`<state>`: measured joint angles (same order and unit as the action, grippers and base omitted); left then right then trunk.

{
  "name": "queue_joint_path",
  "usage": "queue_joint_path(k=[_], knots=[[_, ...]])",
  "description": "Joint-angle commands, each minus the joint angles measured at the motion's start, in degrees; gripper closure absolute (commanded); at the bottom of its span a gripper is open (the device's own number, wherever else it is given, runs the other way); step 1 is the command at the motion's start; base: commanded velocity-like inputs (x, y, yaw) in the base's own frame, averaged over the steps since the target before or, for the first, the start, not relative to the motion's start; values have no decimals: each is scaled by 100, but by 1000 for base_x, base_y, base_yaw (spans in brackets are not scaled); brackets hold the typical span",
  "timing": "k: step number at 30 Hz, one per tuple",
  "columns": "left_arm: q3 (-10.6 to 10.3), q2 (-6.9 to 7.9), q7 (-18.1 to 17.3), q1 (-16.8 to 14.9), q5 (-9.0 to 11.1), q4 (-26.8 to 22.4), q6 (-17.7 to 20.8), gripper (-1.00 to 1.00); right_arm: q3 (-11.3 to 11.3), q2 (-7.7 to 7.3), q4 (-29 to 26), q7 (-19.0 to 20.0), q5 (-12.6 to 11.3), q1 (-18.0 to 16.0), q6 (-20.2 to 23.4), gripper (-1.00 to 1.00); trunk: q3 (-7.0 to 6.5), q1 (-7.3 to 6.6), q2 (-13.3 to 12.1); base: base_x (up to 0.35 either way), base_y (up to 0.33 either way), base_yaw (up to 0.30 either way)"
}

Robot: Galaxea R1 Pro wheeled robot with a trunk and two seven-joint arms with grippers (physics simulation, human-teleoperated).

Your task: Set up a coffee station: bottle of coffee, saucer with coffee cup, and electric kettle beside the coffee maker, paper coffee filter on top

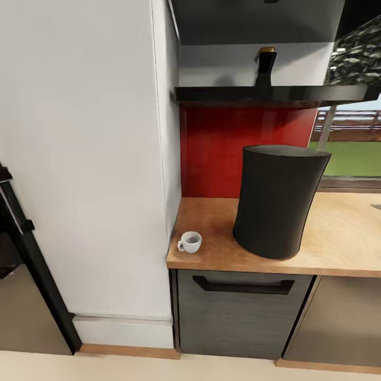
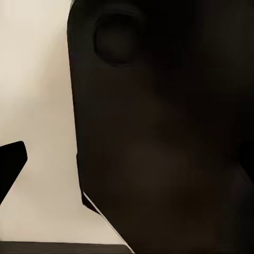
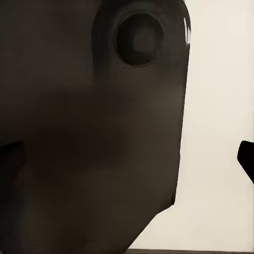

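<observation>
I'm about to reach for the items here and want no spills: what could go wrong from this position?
1. The coffee cup sits close to the countertop's front-left corner; a nudge could push it off.
2. The bottle of coffee stands on the high kitchen shelf directly above the tall coffee maker; a slip could drop it onto the maker.
3. Both wrist views are mostly blocked by dark robot parts, so close guidance looks poor.

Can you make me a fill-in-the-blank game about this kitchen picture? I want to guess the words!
1. The little coffee cup is colored ____.
2. The bottle of coffee stands up on the kitchen ____, above the red wall.
3. The big dark coffee maker stands on the wooden ____.
4. The cup sits between the coffee maker and the tall ____ cabinet.

Missing words: white; shelf; countertop; white
</observation>
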<state>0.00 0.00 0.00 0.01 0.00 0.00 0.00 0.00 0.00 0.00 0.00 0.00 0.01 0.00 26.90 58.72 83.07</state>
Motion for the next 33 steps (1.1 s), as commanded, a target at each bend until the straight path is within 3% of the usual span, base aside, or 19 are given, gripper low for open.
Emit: queue_joint_path(k=[1, 12, 29, 30, 33], knots=[[0, 0, 0, -1, 0, 0, 0, -100, 0, 0, 0, 0, 0, -1, 0, -100, 3, 0, 1, 0, 0, 0], [9, -313, 0, 60, 0, -119, -30, -100, 42, 350, -150, 79, 70, -322, -122, -100, 3, 0, 1, 0, 0, 0], [24, -299, -17, 56, 9, -666, 459, -100, 147, 266, -698, 70, 101, -332, -94, -100, 3, 0, 1, 0, 0, 0], [25, -299, -17, 56, 9, -2226, 707, -100, 148, 244, -2120, 73, 103, -333, -87, -100, 3, 0, 1, 0, 0, 0], [26, -299, -17, 57, 9, -2793, 1246, -100, 149, 159, -2451, 78, 104, -336, -66, -100, 3, 0, 1, 0, 0, 0]])
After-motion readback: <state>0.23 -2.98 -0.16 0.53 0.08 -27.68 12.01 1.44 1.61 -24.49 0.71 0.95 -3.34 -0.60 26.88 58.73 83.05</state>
